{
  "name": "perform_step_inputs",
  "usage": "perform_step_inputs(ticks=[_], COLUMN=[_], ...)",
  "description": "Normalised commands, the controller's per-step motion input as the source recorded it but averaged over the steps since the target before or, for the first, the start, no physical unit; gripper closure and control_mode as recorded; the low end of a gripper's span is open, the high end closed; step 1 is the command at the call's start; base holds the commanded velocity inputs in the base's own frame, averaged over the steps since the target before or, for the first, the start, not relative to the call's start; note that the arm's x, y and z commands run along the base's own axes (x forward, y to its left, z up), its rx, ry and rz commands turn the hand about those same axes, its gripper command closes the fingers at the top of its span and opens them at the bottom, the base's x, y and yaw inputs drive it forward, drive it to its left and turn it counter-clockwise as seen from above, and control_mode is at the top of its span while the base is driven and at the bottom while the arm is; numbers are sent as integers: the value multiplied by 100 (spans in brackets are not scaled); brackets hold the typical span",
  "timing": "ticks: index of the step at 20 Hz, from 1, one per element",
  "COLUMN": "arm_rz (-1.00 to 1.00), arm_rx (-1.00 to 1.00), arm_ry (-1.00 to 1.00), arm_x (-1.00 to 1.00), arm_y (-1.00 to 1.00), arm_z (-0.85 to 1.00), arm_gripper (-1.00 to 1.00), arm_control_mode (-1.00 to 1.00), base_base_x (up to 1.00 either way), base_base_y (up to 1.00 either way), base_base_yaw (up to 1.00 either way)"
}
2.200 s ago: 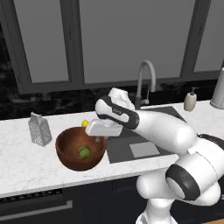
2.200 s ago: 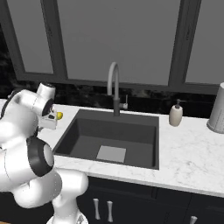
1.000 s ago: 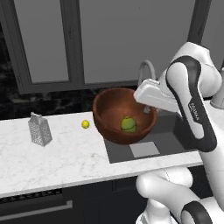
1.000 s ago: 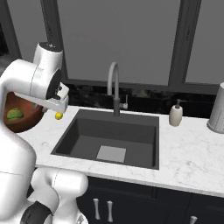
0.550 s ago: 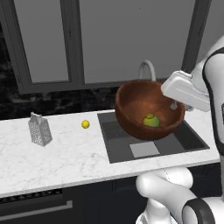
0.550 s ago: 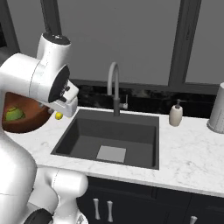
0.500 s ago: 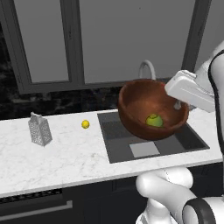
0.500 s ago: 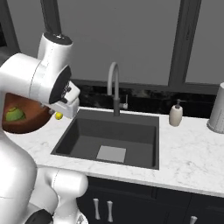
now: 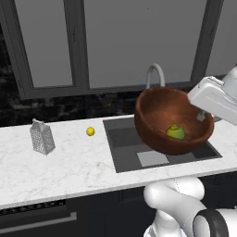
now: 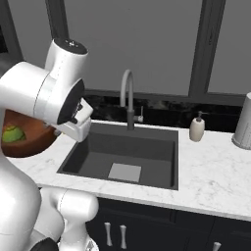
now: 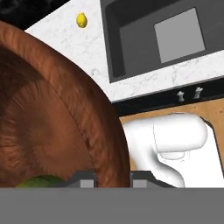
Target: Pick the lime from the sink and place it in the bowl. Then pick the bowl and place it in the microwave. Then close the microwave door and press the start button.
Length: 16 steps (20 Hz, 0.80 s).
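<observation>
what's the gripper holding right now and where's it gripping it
The gripper holds the wooden bowl by its rim, one finger inside the wall and one outside. The lime sits inside the lifted bowl.

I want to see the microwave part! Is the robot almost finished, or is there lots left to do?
Done: the lime lies inside the bowl. In hand: the gripper pinches the bowl's rim and holds it in the air to the left of the sink. Left: putting the bowl in the microwave, shutting its door and pressing start. So about halfway, with the microwave part coming next.
</observation>
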Motion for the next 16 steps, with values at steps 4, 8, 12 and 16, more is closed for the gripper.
perform_step_inputs(ticks=[4, 8, 12, 16], arm_rz=[0, 0, 0, 0], arm_rx=[0, 0, 0, 0], arm_ry=[0, 0, 0, 0], arm_x=[0, 0, 0, 0], arm_y=[0, 0, 0, 0], arm_z=[0, 0, 0, 0], arm_gripper=[100, 100, 100, 100], arm_control_mode=[100, 100, 100, 100], base_base_x=[-84, -87, -55, -33], base_base_y=[0, 1, 0, 8], base_base_yaw=[0, 20, 67, 96])
